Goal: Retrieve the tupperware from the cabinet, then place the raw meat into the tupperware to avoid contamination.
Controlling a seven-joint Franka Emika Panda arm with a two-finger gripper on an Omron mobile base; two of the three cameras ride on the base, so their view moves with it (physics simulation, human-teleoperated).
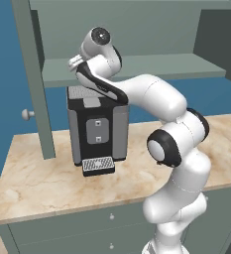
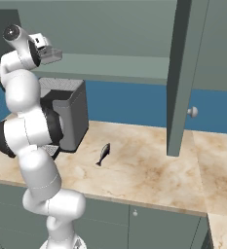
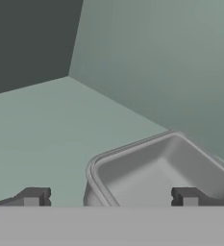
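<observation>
Tupperware [image 3: 166, 175] sits on the cabinet [image 3: 147, 57] shelf at about five o'clock in the hand view, its near left corner between the tips of the gripper [image 3: 111, 198], whose jaws stand spread wide with nothing held. It looks light, stiff and smooth-walled, so a pinch over the thin rim of one wall should serve better than spanning the whole tray, which could slide on the bare shelf. On the counter [image 2: 149, 170], the raw meat [image 2: 103, 154] lies at six o'clock in the right base view, just beside the coffee machine [image 2: 66, 114].
</observation>
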